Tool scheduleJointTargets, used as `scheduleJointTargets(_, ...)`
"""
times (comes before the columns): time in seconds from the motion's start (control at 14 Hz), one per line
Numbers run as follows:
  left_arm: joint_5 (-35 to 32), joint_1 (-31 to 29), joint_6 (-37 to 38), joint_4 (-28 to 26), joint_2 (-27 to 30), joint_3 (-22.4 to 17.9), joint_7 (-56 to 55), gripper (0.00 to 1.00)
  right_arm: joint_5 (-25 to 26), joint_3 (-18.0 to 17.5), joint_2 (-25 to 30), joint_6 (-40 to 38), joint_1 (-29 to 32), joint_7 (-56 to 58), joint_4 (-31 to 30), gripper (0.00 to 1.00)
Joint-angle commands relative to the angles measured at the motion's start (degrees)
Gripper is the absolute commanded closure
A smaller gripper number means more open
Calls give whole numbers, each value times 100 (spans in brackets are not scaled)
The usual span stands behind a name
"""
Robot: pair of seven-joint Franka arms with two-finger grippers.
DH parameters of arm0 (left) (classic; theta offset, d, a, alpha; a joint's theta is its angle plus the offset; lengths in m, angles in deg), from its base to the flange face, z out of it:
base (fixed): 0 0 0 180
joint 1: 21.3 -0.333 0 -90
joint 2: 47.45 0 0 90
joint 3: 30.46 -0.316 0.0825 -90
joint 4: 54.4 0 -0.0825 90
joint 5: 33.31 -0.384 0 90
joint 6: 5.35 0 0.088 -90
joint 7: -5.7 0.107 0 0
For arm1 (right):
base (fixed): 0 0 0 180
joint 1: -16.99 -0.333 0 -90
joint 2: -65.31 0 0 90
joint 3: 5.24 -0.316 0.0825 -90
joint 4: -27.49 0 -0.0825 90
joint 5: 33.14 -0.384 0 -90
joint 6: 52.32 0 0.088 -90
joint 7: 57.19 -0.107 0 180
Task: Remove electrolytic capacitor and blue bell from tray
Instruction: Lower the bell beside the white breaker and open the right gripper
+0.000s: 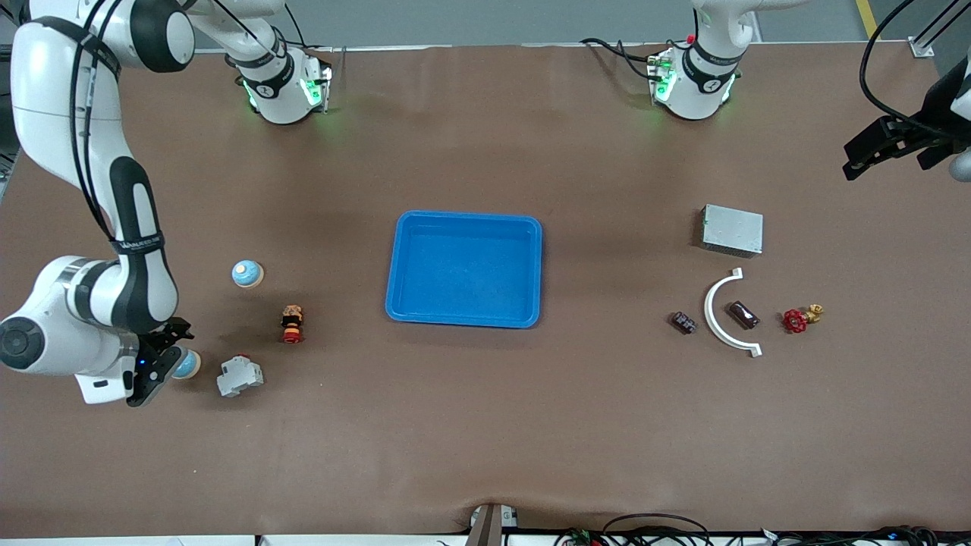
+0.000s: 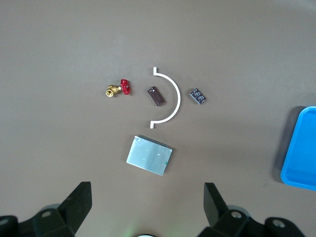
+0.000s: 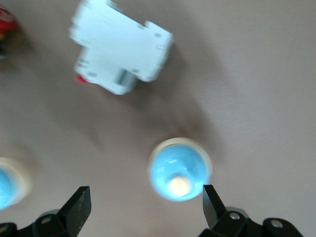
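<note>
Two blue bells stand near the right arm's end of the table. One bell point(image 1: 247, 273) is free. The other bell point(image 1: 187, 364) is beside my right gripper point(image 1: 161, 364), which is low over the table and open. In the right wrist view this bell point(image 3: 180, 169) lies between the fingers, close to one fingertip point(image 3: 212, 197); the right gripper point(image 3: 145, 207) holds nothing. A small dark capacitor point(image 1: 683, 322) lies near the left arm's end; it also shows in the left wrist view point(image 2: 198, 96). My left gripper point(image 1: 884, 148) is open and empty, high over that end point(image 2: 147, 207).
A blue tray point(image 1: 464, 218) sits mid-table. A white breaker point(image 1: 240, 375) and an orange-red button point(image 1: 292, 324) lie near the bells. A white arc point(image 1: 717, 318), brown part point(image 1: 743, 315), red valve point(image 1: 796, 320) and metal box point(image 1: 732, 230) lie near the capacitor.
</note>
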Motion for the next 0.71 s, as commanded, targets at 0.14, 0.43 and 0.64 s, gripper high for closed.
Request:
scheduleJointTargets(0.14, 114, -20, 93, 93, -20, -8, 113, 0, 0, -40, 960, -2012, -622, -2811, -16, 0)
scheduleJointTargets(0.43, 96, 15, 75, 93, -117, 18, 104, 0, 9, -40, 2277, -2675, -922, -4459, -1059, 0)
scheduleJointTargets(0.64, 96, 15, 84, 102, -82, 36, 95, 0, 53, -40, 3533, -2456, -975, -5004, -2246, 0)
